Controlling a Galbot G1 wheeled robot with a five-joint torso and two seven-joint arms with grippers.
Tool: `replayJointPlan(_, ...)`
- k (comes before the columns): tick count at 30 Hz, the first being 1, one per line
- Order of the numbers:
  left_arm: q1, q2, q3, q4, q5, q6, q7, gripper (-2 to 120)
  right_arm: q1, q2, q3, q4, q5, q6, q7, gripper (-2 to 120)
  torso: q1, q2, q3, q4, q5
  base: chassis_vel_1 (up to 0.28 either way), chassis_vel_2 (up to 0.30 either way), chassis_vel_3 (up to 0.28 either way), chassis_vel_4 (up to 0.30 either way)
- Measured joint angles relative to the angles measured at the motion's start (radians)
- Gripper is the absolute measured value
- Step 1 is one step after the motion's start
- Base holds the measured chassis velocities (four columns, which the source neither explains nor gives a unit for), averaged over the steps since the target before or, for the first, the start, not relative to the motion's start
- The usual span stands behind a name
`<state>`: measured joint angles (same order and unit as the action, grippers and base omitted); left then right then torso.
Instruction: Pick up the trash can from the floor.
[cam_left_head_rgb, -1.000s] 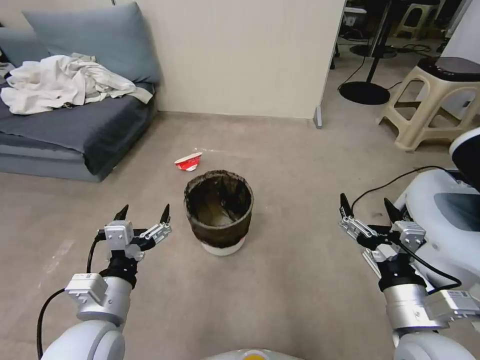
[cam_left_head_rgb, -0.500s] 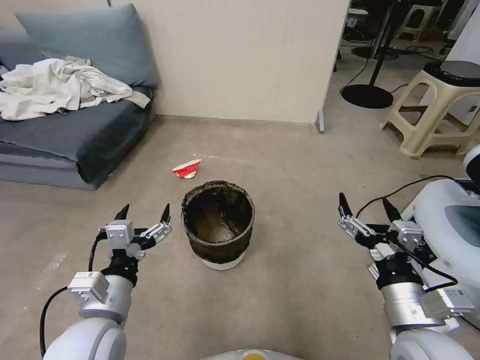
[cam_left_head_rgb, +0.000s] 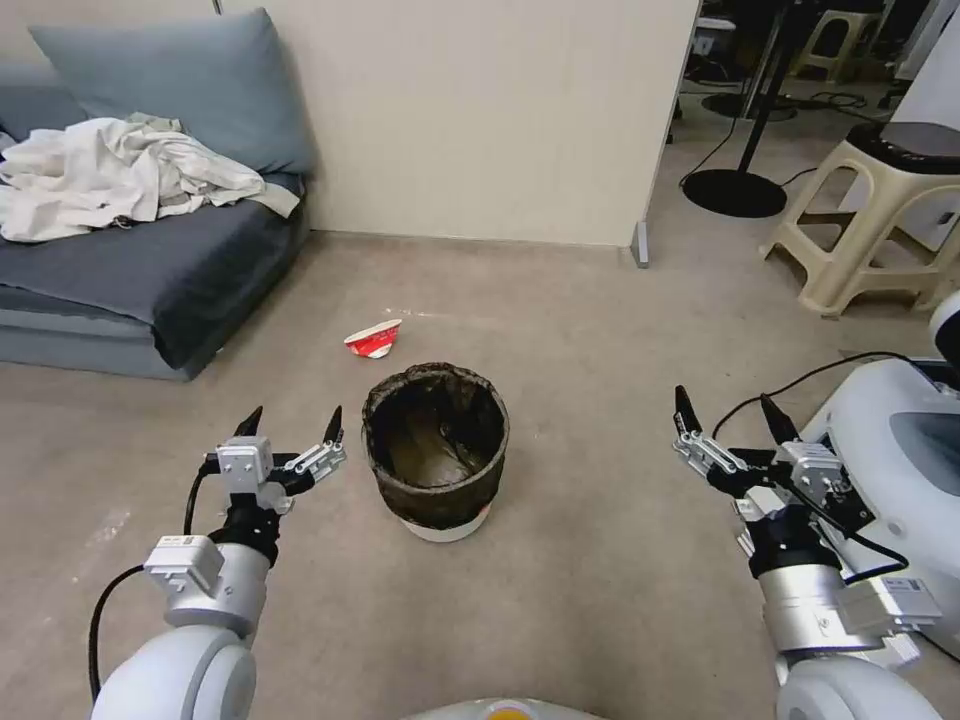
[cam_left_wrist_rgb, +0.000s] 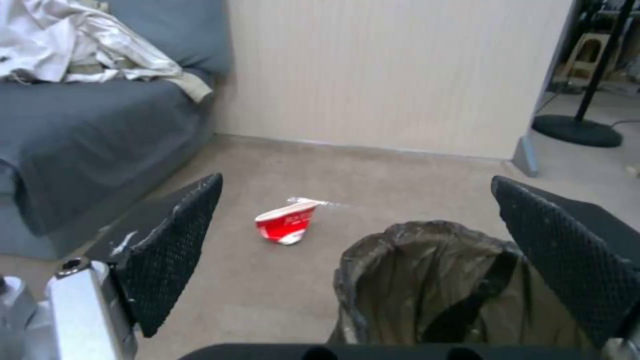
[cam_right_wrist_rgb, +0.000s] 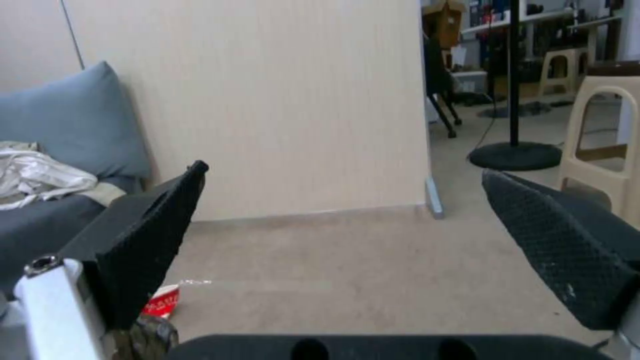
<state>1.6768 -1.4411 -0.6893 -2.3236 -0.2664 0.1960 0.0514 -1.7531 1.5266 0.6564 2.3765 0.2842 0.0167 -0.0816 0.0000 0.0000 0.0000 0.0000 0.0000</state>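
Trash can (cam_left_head_rgb: 436, 450): small round white bin, dark bag folded over the rim, upright on the floor (cam_left_head_rgb: 600, 330), well clear of the wall's foot and of the sofa's front edge. Interior appears empty apart from creased bag. Not yet gripped.

Left gripper (cam_left_head_rgb: 292, 422): held just beside the can on its left, a narrow gap between, fingers spread wide, holding nothing. In the left wrist view the can's rim (cam_left_wrist_rgb: 427, 240) sits between the two finger pads, off toward one side.

Right gripper (cam_left_head_rgb: 728, 417): held well apart from the can on its right, fingers spread wide, holding nothing.

Crushed cup (cam_left_head_rgb: 373, 338): red and white, lying on the floor just beyond the can, toward the wall. Not part of the job.

Sofa (cam_left_head_rgb: 120, 270): grey, with a heap of pale cloth (cam_left_head_rgb: 110, 180), at the floor's left edge.

Risks, as judged:
- The can looks light, so a sideways nudge from a fingertip could tip or slide it.
- A pinch on the loose bag alone could pull the liner free and leave the bin behind.
- A grip on one wall only could let the can swing or slip once raised.
- A reach past the can could catch the cup.
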Motion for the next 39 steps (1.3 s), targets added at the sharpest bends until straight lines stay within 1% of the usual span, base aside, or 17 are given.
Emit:
replayJointPlan(6, -0.034, 0.048, 0.025, 0.025, -0.044, 0.013, 0.007, 100, -0.008, 0.002, -0.004, -0.009, -0.002, 0.024, -0.006, 100, 0.000, 0.000, 0.000, 0.0000, 0.0000, 0.000, 0.000, 0.000, 0.000)
replayJointPlan(9, -0.067, 0.086, 0.044, 0.047, -0.085, 0.090, -0.002, 100, -0.015, 0.002, -0.007, -0.013, -0.002, 0.035, -0.008, 100, 0.000, 0.000, 0.000, 0.0000, -0.0001, 0.000, 0.000, 0.000, 0.000)
replayJointPlan(10, -0.067, 0.086, 0.044, 0.047, -0.085, 0.090, -0.002, 100, -0.015, 0.002, -0.007, -0.013, -0.002, 0.035, -0.008, 100, 0.000, 0.000, 0.000, 0.0000, -0.0001, 0.000, 0.000, 0.000, 0.000)
replayJointPlan(13, -0.108, 0.129, 0.077, 0.078, -0.133, 0.165, -0.055, 100, -0.015, 0.002, -0.012, -0.014, -0.003, 0.036, -0.010, 100, 0.000, 0.000, 0.000, -0.0001, -0.0001, 0.000, 0.000, 0.000, 0.000)
replayJointPlan(14, -0.108, 0.129, 0.077, 0.078, -0.133, 0.165, -0.055, 100, -0.015, 0.002, -0.012, -0.014, -0.003, 0.036, -0.010, 100, 0.000, 0.000, 0.000, -0.0001, -0.0001, 0.000, 0.000, 0.000, 0.000)
replayJointPlan(16, -0.123, 0.144, 0.089, 0.091, -0.156, 0.192, -0.072, 100, -0.015, 0.001, -0.013, -0.015, -0.003, 0.036, -0.010, 100, 0.000, 0.000, 0.000, -0.0001, -0.0001, 0.000, 0.000, 0.000, 0.000)
replayJointPlan(17, -0.141, 0.160, 0.099, 0.104, -0.187, 0.221, -0.086, 100, -0.013, -0.001, -0.014, -0.019, -0.003, 0.035, -0.010, 100, 0.000, 0.000, 0.000, -0.0001, -0.0003, 0.000, 0.000, 0.000, 0.000)
replayJointPlan(18, -0.174, 0.198, 0.127, 0.134, -0.248, 0.268, -0.096, 100, -0.006, -0.004, -0.015, -0.027, -0.003, 0.035, -0.010, 100, 0.000, 0.000, 0.000, 0.0000, -0.0001, 0.000, 0.000, 0.000, 0.000)
replayJointPlan(19, -0.174, 0.198, 0.127, 0.134, -0.248, 0.268, -0.096, 100, -0.006, -0.004, -0.015, -0.027, -0.003, 0.035, -0.010, 100, 0.000, 0.000, 0.000, 0.0000, -0.0001, 0.000, 0.000, 0.000, 0.000)
replayJointPlan(20, -0.190, 0.214, 0.146, 0.147, -0.263, 0.303, -0.096, 100, -0.004, -0.004, -0.013, -0.029, -0.003, 0.034, -0.010, 100, 0.000, 0.000, 0.000, 0.0000, 0.0000, 0.000, 0.000, 0.000, 0.000)
replayJointPlan(21, -0.202, 0.221, 0.161, 0.159, -0.266, 0.317, -0.096, 100, -0.003, -0.004, -0.012, -0.030, -0.003, 0.034, -0.010, 100, 0.000, 0.000, 0.000, 0.0000, 0.0000, 0.000, 0.000, 0.000, 0.000)
replayJointPlan(24, -0.220, 0.224, 0.180, 0.178, -0.269, 0.330, -0.098, 100, -0.002, -0.004, -0.011, -0.031, -0.003, 0.033, -0.009, 100, 0.000, 0.000, 0.000, 0.0000, -0.0001, 0.000, 0.000, 0.000, 0.000)
replayJointPlan(26, -0.252, 0.225, 0.215, 0.199, -0.287, 0.358, -0.121, 100, -0.002, -0.002, -0.009, -0.033, -0.003, 0.032, -0.008, 100, 0.000, 0.000, 0.000, 0.0000, 0.0000, 0.000, 0.000, 0.000, 0.000)
replayJointPlan(27, -0.252, 0.225, 0.215, 0.199, -0.287, 0.358, -0.121, 100, -0.002, -0.002, -0.009, -0.033, -0.003, 0.032, -0.008, 100, 0.000, 0.000, 0.000, 0.0000, 0.0000, 0.000, 0.000, 0.000, 0.000)
replayJointPlan(29, -0.278, 0.224, 0.239, 0.214, -0.309, 0.379, -0.148, 100, -0.001, -0.001, -0.008, -0.034, -0.003, 0.032, -0.008, 100, 0.000, 0.000, 0.000, -0.0001, 0.0000, 0.000, 0.000, 0.000, 0.000)
replayJointPlan(32, -0.311, 0.220, 0.254, 0.233, -0.314, 0.394, -0.166, 100, -0.001, 0.001, -0.007, -0.036, -0.003, 0.032, -0.008, 100, 0.000, 0.000, 0.000, -0.0001, -0.0001, 0.000, 0.000, 0.000, 0.000)
replayJointPlan(39, -0.360, 0.222, 0.251, 0.252, -0.294, 0.405, -0.180, 100, -0.002, 0.007, -0.005, -0.041, -0.003, 0.032, -0.008, 100, 0.000, 0.000, 0.000, -0.0001, 0.0000, 0.000, 0.000, 0.000, 0.000)
